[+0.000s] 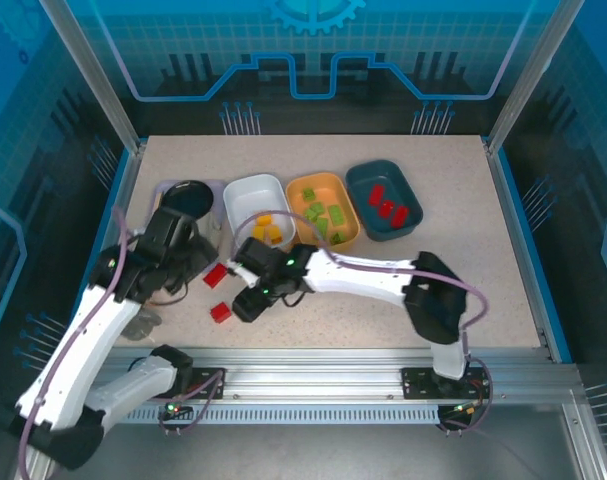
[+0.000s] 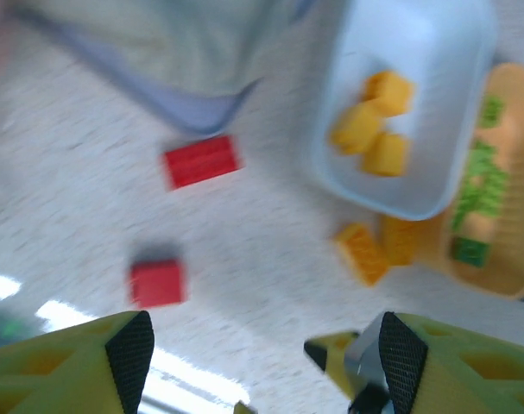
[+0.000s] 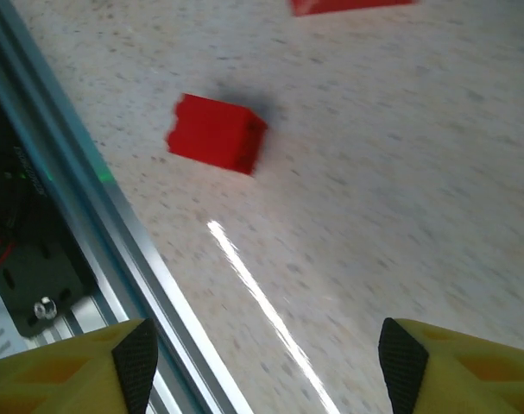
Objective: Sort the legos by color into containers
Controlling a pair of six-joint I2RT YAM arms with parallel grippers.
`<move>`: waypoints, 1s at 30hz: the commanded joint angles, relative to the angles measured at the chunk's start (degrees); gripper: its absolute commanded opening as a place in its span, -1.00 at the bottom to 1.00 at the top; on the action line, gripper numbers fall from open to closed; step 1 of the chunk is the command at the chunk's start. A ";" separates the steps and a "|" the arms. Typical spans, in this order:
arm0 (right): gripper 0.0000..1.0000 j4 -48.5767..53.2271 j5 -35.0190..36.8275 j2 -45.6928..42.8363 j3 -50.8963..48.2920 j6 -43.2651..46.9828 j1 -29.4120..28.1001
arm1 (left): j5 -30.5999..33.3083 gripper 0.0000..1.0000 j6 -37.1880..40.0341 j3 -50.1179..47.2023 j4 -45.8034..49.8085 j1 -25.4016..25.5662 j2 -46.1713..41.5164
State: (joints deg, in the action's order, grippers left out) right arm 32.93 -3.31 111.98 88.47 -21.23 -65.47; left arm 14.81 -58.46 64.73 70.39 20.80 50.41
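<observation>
Two red legos (image 1: 216,275) (image 1: 221,312) lie loose on the table, in front of the trays. My left gripper (image 1: 205,262) hangs open above them, and its wrist view shows both red legos (image 2: 201,160) (image 2: 156,283) plus two orange-yellow legos (image 2: 363,252) on the table beside the white tray (image 2: 469,52). My right gripper (image 1: 245,305) is open and empty just right of the nearer red lego (image 3: 217,132). The white tray (image 1: 245,190) holds yellow legos, the orange tray (image 1: 323,182) green ones and the dark teal tray (image 1: 368,175) red ones.
A lavender tray with a black round plate (image 1: 188,195) stands left of the white tray. A grey object (image 1: 143,322) sits by the left arm. The aluminium rail (image 3: 115,224) at the table's near edge runs close to the right gripper (image 3: 270,366).
</observation>
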 commanded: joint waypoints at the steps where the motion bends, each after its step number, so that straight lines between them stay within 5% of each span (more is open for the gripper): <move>1: 0.43 2.93 0.33 7.14 7.08 -3.10 -2.62 | 3.34 0.46 -6.08 -3.20 10.49 0.03 -7.16; 11: 0.53 12.66 5.14 24.87 27.43 -7.93 -4.91 | 2.20 0.47 -6.19 -3.67 17.97 0.03 -18.21; 16: 0.34 15.73 7.73 30.01 34.21 -9.16 -5.32 | 0.92 0.47 -4.59 -3.33 19.04 0.03 -19.32; 20: 0.00 17.41 9.83 32.18 37.44 -9.84 -5.51 | 0.53 0.46 -3.04 -2.86 18.82 0.03 -19.40; 25: -0.42 16.60 12.99 27.88 34.90 -10.07 -5.30 | -0.98 0.46 -0.90 -3.03 17.15 0.02 -19.80; 30: -0.47 14.37 17.14 11.42 23.30 -11.53 -0.92 | -9.90 0.44 5.17 -5.31 5.77 -0.02 -17.80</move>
State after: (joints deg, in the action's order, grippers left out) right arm 46.83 9.39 134.82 115.24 -31.44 -69.52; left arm 11.57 -58.24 61.21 83.48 20.78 31.40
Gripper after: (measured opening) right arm 0.370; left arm 0.721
